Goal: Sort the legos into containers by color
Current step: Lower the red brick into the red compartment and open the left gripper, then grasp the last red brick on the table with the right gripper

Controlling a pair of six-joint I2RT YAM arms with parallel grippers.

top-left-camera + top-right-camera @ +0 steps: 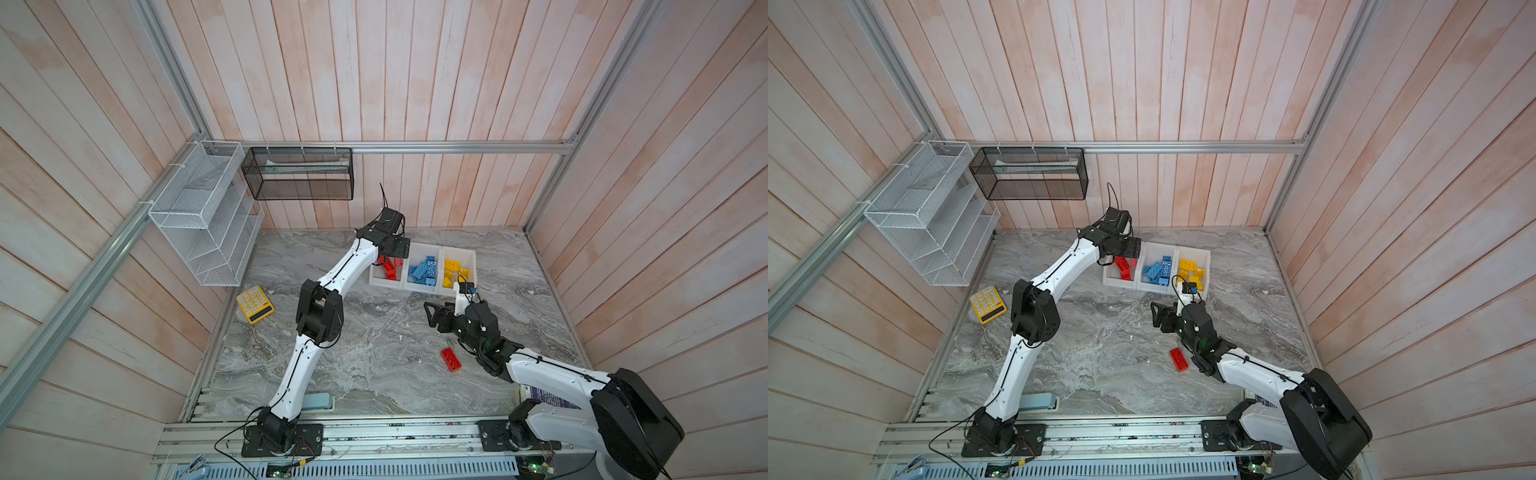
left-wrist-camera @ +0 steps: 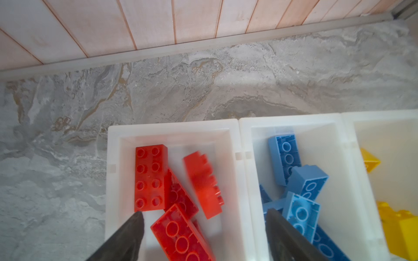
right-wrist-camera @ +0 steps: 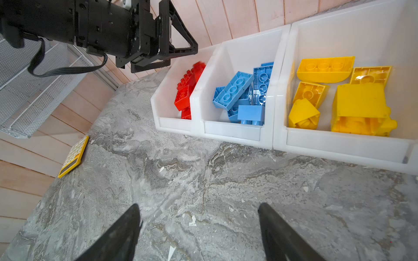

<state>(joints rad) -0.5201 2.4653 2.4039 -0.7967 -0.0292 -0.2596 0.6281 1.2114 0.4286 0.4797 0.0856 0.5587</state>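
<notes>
Bench: grey marble, filling the lower frame. Containers: three joined, upper centre in both top views, holding sorted legos in red, blue and yellow. Left gripper: jaws apart over the red container, with a blurred red brick loose beneath. Right gripper: jaws apart, empty, over bare bench. One red lego lies unsorted, lower centre right; only the top views show it. Judged light, rigid and slick; grip across the long flat sides.
</notes>
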